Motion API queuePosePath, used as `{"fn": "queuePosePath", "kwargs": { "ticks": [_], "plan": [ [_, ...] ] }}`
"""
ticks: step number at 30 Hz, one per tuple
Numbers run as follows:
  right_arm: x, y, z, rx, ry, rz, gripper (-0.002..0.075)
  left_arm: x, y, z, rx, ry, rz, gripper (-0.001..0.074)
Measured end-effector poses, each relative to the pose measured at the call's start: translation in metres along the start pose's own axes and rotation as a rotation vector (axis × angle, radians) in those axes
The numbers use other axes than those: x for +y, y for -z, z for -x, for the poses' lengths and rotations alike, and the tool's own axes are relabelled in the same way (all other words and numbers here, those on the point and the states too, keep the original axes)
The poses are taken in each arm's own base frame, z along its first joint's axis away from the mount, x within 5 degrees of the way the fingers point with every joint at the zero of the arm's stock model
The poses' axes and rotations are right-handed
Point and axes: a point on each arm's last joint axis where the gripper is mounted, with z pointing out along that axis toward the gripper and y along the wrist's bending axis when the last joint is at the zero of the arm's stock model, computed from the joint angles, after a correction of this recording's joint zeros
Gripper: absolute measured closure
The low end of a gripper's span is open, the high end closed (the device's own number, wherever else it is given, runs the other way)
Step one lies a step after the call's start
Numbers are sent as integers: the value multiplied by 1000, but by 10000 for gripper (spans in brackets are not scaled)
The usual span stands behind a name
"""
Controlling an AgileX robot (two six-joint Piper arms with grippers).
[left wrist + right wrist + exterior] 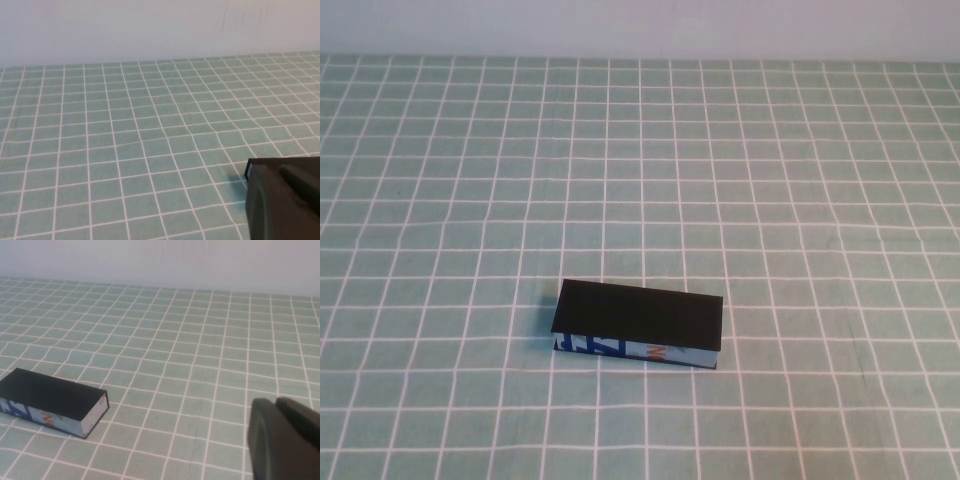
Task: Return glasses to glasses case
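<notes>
Both grippers, left point(282, 200) and right point(285, 440), hang clear, finger state unreadable, while the matte black rectangular glasses case point(638, 325) lies closed near the desk's front edge; glasses unseen, presumably inside

The green checked table point(800, 180) carries the glasses case point(638, 318) (lid shut).

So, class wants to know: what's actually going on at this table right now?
Nothing is being handled. The glasses case lies shut on the green checked cloth, and no glasses can be seen. Neither arm shows in the high view. Part of the left gripper and of the right gripper shows in each wrist view, both clear of the case.
</notes>
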Motion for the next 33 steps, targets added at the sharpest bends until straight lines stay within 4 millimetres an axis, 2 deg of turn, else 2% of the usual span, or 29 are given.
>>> {"fn": "queuePosePath", "kwargs": {
  "ticks": [11, 15, 18, 24, 28, 33],
  "plan": [
    [0, 0, 0, 0, 0, 0, 737, 2, -14, -18, 49, 21, 14, 734],
    [0, 0, 0, 0, 0, 0, 737, 5, -24, -17, -90, 33, 38, 734],
    [0, 0, 0, 0, 0, 0, 737, 9, -34, -22, -187, -47, 77, 733],
    [0, 0, 0, 0, 0, 0, 737, 13, -51, -54, -208, -179, 109, 734],
    [0, 0, 0, 0, 0, 0, 738, 14, -59, -83, -163, -173, 108, 734],
    [0, 0, 0, -2, 0, 0, 737, 16, -66, -106, -78, -142, 106, 734]
  ]
}}
